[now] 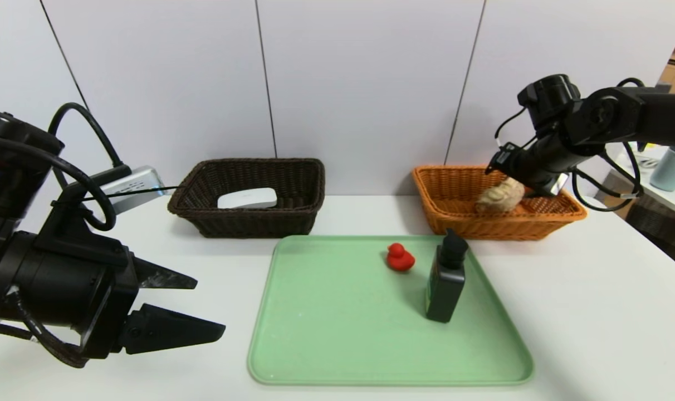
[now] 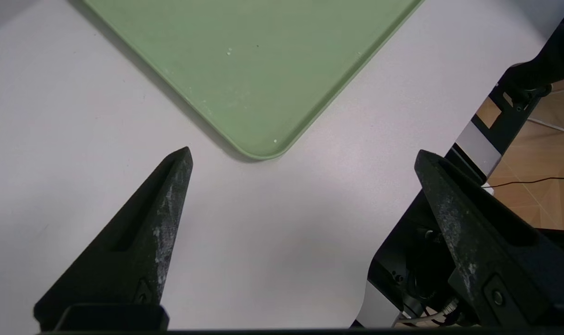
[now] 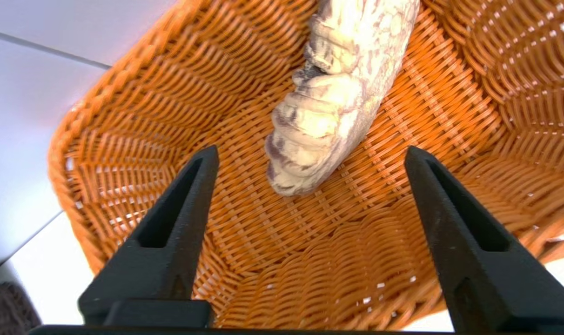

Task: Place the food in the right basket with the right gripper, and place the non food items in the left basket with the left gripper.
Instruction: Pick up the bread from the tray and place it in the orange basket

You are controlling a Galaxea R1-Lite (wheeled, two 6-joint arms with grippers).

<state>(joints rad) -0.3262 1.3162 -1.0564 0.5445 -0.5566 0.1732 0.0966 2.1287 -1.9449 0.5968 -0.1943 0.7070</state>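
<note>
A pale, marbled bread roll point(image 1: 500, 195) point(image 3: 335, 93) lies inside the orange right basket point(image 1: 554, 214) point(image 3: 137, 116). My right gripper point(image 3: 310, 153) hovers just above it, open, with the roll free of both fingers. On the green tray point(image 1: 337, 328) point(image 2: 245, 60) stand a red toy duck point(image 1: 399, 258) and a dark pump bottle point(image 1: 446, 278). The dark brown left basket point(image 1: 298, 189) holds a white flat object point(image 1: 247, 198). My left gripper point(image 1: 204, 306) point(image 2: 303, 156) hangs open over the bare table near the tray's front left corner.
A silver wrist camera is mounted on the left arm. A light blue cup point(image 1: 671, 167) stands on a side table at the far right. The table's front edge and the robot's base point(image 2: 426, 260) show in the left wrist view.
</note>
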